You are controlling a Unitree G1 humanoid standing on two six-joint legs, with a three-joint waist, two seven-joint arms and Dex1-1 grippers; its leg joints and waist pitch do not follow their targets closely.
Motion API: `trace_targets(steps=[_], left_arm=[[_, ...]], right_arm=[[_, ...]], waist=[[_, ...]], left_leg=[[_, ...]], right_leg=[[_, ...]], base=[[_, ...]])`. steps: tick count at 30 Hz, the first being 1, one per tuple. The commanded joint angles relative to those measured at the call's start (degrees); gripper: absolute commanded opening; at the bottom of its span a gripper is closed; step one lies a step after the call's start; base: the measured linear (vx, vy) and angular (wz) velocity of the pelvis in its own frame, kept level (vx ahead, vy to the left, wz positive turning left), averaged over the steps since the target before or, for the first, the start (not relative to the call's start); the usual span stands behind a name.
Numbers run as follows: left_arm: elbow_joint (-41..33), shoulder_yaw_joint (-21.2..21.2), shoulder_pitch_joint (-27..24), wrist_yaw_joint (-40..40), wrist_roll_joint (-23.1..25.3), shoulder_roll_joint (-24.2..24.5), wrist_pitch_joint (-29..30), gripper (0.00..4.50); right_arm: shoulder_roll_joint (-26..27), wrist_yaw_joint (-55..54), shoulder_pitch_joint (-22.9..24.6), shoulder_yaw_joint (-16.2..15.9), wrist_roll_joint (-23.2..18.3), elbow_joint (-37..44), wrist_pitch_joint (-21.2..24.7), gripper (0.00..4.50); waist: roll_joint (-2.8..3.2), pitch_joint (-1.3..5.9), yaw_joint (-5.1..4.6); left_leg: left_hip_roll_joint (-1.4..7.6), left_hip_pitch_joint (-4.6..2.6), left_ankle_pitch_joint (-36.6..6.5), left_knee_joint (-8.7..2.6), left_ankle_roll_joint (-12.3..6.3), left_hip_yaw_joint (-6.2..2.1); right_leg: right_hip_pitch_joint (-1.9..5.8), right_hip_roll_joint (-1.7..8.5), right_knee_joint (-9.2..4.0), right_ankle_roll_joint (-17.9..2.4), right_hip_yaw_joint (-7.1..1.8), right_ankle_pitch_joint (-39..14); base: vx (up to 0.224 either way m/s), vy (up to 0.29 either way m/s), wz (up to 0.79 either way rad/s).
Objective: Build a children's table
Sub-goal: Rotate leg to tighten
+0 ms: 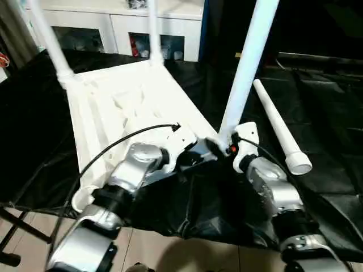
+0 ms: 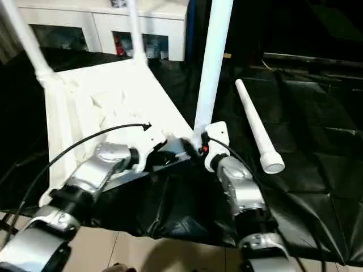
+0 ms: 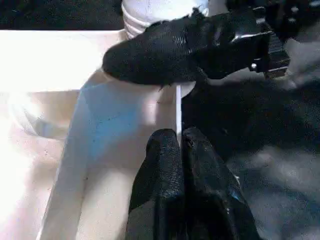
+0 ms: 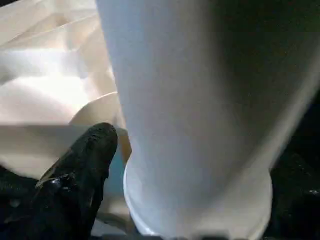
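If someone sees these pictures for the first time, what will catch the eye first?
Most striking is the white table top, lying upside down on the black sheet with three legs pointing up. The right gripper is at the base of the nearest leg. A fourth leg lies loose on the sheet beside it.

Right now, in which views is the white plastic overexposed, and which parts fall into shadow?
Left wrist view: the tabletop glares white at its edge, detail lost. Right wrist view: the leg darkens into shadow on one side. Left eye view: the ribbed underside looks washed out, while the black sheet stays dim.
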State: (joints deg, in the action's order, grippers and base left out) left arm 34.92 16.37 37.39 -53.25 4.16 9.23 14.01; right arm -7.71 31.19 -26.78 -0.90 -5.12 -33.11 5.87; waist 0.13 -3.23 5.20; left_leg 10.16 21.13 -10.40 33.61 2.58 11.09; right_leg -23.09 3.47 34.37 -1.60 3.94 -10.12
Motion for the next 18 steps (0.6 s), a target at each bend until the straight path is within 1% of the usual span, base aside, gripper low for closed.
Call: trace_targets(steps=[1,2,3,6,7,8,9,10,12,16,18], left_arm=[[-3.8,2.4,0.3,-5.3,-2.3,-0.2,-3.7,0.0],[-4.0,2.5,0.2,-5.9,-2.3,0.2,-3.9,0.0],[-4.4,2.7,-0.1,-7.8,-2.4,1.5,-4.5,0.0],[-5.3,2.8,-0.6,-11.0,-2.8,3.6,-5.2,0.0],[-5.5,2.7,-0.6,-12.0,-3.0,4.3,-5.3,0.0],[-5.5,2.7,-0.6,-13.1,-3.1,4.9,-5.7,0.0],[-5.5,2.7,-0.6,-14.2,-3.2,5.7,-6.0,0.0],[-5.7,2.9,-0.8,-16.6,-3.5,6.9,-6.4,0.0],[-5.9,3.1,-0.9,-18.2,-3.7,7.7,-6.8,0.0],[-6.1,3.3,-0.9,-20.6,-4.3,8.8,-7.2,0.0],[-6.5,3.6,-1.1,-22.2,-4.7,9.6,-7.3,0.0]], right_arm=[[-0.4,8.7,0.9,-5.5,-0.7,2.0,-0.6,3.94],[-0.9,9.8,1.1,-5.7,-0.8,2.3,-0.6,3.94],[-2.7,13.5,1.6,-6.4,-1.3,3.7,-0.6,3.94],[-5.6,19.9,2.7,-7.4,-2.3,6.2,0.1,3.94],[-6.5,22.0,3.0,-7.8,-2.6,7.0,0.5,3.94],[-7.6,24.1,3.3,-8.3,-3.0,7.9,1.1,3.94],[-8.8,26.4,3.6,-8.9,-3.4,8.8,1.7,3.94],[-10.9,30.9,4.2,-10.4,-4.1,10.5,2.6,3.94],[-12.1,33.7,4.5,-11.2,-4.6,11.7,3.3,3.94],[-12.9,36.4,4.5,-11.8,-5.5,13.0,4.4,3.94],[-13.3,37.8,4.5,-12.3,-5.6,13.6,4.8,3.68]], waist=[[-0.02,3.96,0.21],[-0.05,3.98,0.31],[-0.14,3.86,0.21],[-0.08,3.85,0.64],[-0.11,3.85,0.93],[-0.04,3.9,1.14],[-0.14,3.85,1.32],[-0.07,3.94,1.82],[0.02,3.97,2.11],[-0.07,3.93,2.79],[-0.08,3.95,2.87]], left_leg=[[3.39,-0.65,-9.1,-3.56,-3.71,-1.58],[3.39,-0.7,-9.4,-3.58,-3.79,-1.63],[3.35,-0.66,-9.6,-3.6,-3.85,-1.55],[3.55,-0.78,-10.0,-3.62,-3.91,-1.56],[3.64,-0.83,-10.2,-3.6,-3.93,-1.54],[3.7,-0.83,-9.9,-3.56,-3.84,-1.5],[3.64,-0.86,-9.8,-3.6,-3.88,-1.55],[3.7,-0.9,-9.6,-3.44,-4.16,-1.43],[3.81,-0.92,-9.5,-3.45,-4.3,-1.44],[3.85,-0.98,-10.2,-3.51,-3.53,-1.51],[3.8,-0.97,-10.2,-3.55,-3.16,-1.52]], right_leg=[[3.37,5.61,-3.8,-12.7,-3.18,-8.0],[3.43,5.62,-3.88,-12.6,-3.08,-8.7],[3.36,5.51,-3.94,-12.5,-3.11,-9.0],[3.27,5.54,-3.92,-12.3,-3.12,-10.1],[3.31,5.51,-3.94,-12.2,-3.07,-10.5],[3.15,5.49,-3.79,-12.3,-3.1,-10.3],[3.27,5.4,-3.92,-12.1,-3.02,-10.5],[3.18,5.42,-3.77,-12.1,-3.07,-10.1],[3.02,5.48,-3.71,-12.3,-3.04,-9.9],[2.92,5.64,-3.81,-12.0,-3.05,-11.9],[2.91,5.63,-3.82,-11.7,-3.05,-12.4]], base=[[0.0,0.0,0.0],[0.0,0.0,0.0],[0.0,0.0,0.0],[0.0,0.0,0.0],[0.0,0.0,0.0],[0.0,0.0,0.0],[0.0,0.0,0.0],[0.0,0.0,0.0],[0.0,0.0,0.0],[0.0,0.0,0.0],[0.0,0.0,0.0]])
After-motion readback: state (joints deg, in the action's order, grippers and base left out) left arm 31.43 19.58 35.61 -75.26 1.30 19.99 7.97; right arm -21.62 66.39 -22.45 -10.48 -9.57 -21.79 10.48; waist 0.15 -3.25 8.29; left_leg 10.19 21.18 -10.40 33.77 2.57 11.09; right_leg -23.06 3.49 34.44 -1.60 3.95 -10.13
